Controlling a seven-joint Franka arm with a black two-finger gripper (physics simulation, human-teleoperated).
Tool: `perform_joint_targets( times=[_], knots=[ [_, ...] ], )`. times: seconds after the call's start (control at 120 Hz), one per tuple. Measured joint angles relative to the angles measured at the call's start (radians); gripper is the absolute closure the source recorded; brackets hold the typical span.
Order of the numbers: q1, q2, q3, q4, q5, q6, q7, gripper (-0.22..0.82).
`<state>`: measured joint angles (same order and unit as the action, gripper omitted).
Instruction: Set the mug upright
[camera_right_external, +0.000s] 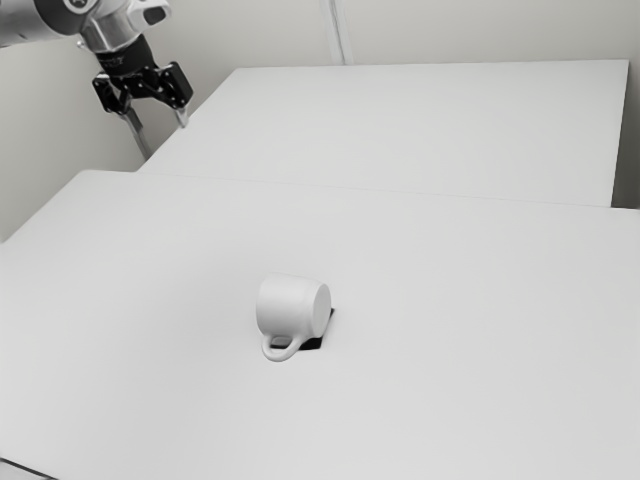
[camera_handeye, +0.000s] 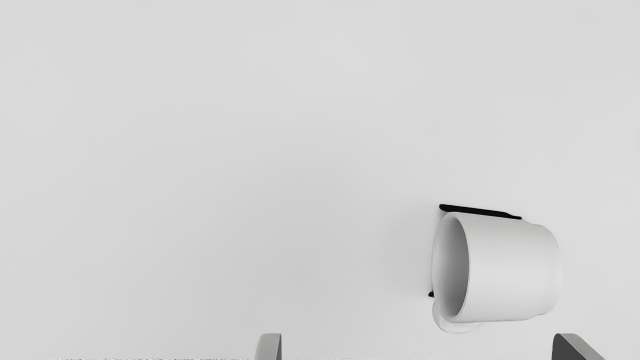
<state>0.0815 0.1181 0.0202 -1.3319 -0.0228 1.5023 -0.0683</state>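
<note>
A thin dark line (camera_right_external: 30, 469), perhaps a cable, crosses the lower left corner of the exterior view. Beyond it spreads the white bench (camera_right_external: 450, 370), filling most of the lower part of that frame.

The mug (camera_right_external: 285, 305) lies on its side on the bench, a little below and left of the middle of the exterior view. It is plain white. Its handle (camera_right_external: 281, 352) points toward the bottom of that frame, its base (camera_right_external: 321, 310) faces the exterior view's right, and its mouth (camera_handeye: 452, 270) faces the exterior view's left. The wrist view looks into the grey inside. A flat black patch (camera_right_external: 308, 345) shows beside the handle and past the base, partly hidden by the mug; what it is I cannot tell.

Farther back, in the upper left of the exterior view, the hand (camera_right_external: 158, 118) hangs from the arm (camera_right_external: 112, 32), well apart from the mug. It is wide: in the wrist view the two fingertips stand far from each other, and the mug lies beyond them, nearer to one than to the other, touching neither.

Across the upper part of the exterior view runs a second white surface (camera_right_external: 420, 120), and behind it a pale wall (camera_right_external: 470, 30) with a narrow upright strip (camera_right_external: 338, 35) near the top middle.
</note>
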Motion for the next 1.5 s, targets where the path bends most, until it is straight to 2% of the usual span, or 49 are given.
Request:
perform_joint_targets(
  times=[0.117,0.208,0.333,0.417,0.625,0.867,0.983,1.158,1.5],
  knots=[
    [-0.039,-0.019,0.003,-0.02,-0.004,-0.007,-0.001,0.02],
    [-0.081,-0.04,0.035,-0.112,-0.051,-0.002,0.0,0.02],
    [-0.078,-0.164,0.074,-0.437,-0.209,0.077,0.026,0.02],
    [-0.051,-0.197,0.093,-0.618,-0.329,0.158,0.065,0.02],
    [-0.049,-0.228,0.098,-0.888,-0.575,0.332,0.194,0.02],
    [-0.05,-0.221,0.098,-0.922,-0.75,0.436,0.387,0.02],
    [-0.026,-0.184,0.102,-0.922,-0.832,0.467,0.47,0.02],
    [-0.003,-0.082,0.107,-0.922,-0.959,0.49,0.578,0.02],
    [-0.046,-0.061,0.106,-0.999,-1.148,0.502,0.759,0.02]
  ],
)
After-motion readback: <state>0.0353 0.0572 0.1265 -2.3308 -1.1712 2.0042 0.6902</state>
